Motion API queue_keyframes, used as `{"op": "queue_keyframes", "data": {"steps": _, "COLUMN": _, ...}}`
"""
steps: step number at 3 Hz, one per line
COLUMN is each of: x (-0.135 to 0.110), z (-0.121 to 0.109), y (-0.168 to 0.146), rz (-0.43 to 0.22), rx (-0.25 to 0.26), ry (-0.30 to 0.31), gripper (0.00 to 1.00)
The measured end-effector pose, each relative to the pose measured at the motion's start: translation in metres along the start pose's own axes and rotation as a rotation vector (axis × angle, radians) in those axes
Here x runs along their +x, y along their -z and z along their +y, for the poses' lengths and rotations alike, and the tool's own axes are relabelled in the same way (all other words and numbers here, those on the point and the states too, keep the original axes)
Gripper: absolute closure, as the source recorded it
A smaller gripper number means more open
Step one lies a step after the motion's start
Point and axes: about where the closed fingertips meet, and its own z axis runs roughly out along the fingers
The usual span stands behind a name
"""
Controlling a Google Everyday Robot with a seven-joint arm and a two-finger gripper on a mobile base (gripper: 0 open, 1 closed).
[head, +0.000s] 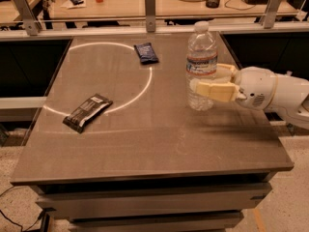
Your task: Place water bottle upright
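Note:
The water bottle [201,47] is clear ribbed plastic with a white cap and a white label. It stands upright at the right side of the grey table [145,144], its base at or just above the surface. My gripper [205,79] reaches in from the right on a white arm. Its cream fingers [212,90] are closed on the lower half of the bottle, one in front and one behind.
A dark snack bar [87,112] lies at the left on a white circle painted on the table. A small blue packet [146,52] lies at the back centre. A railing and a cluttered desk stand behind the table.

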Motion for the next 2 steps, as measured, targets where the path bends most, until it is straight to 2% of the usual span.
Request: {"op": "queue_keyframes", "data": {"steps": 2, "x": 0.0174, "z": 0.0104, "y": 0.0120, "rz": 0.025, "rx": 0.048, "ry": 0.049, "gripper": 1.00}}
